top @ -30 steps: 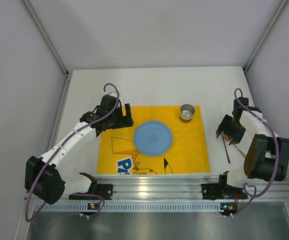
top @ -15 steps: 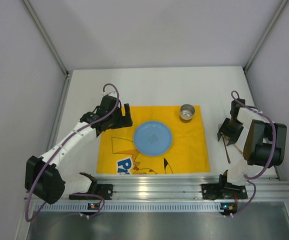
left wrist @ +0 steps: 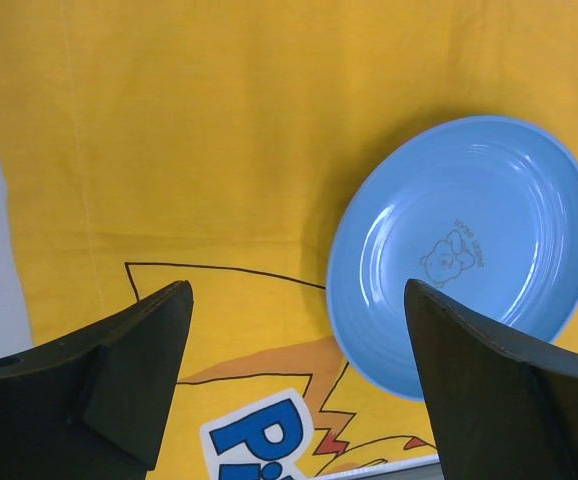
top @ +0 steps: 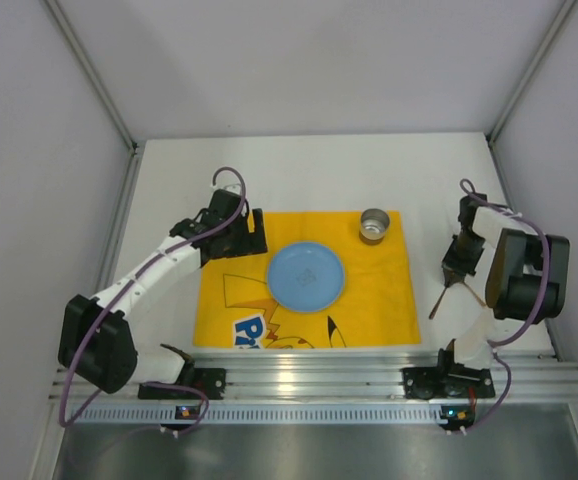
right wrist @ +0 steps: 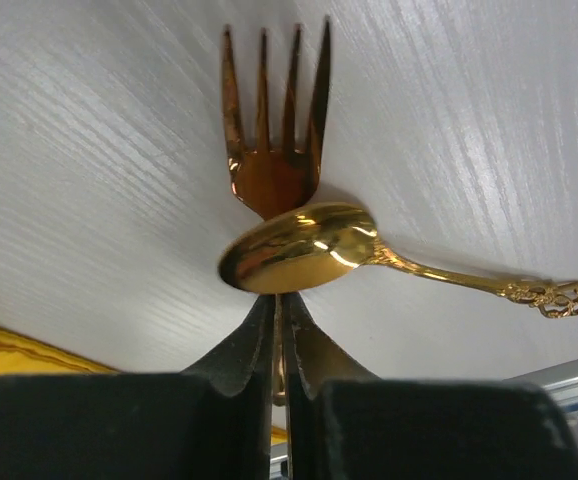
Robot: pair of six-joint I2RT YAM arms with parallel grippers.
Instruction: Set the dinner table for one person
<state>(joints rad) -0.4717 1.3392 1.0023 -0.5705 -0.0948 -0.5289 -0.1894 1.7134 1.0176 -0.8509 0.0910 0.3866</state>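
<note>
Right wrist view has the right gripper [right wrist: 279,325] clamped on the handle of a gold metal fork [right wrist: 274,150], tines pointing straight out over the large plain white tabletop [right wrist: 489,120], the bowl of a gold spoon [right wrist: 304,248] lying across its neck. Left of this gripper, so nearer the left arm, the round blue plate [top: 306,276] sits on the yellow cartoon-printed cloth mat [top: 379,295], with bare mat between plate and the mat's right edge and a small metal cup [top: 374,224] at its far right corner. Open and empty, the left gripper [left wrist: 294,300] hovers over the mat just left of the plate.
</note>
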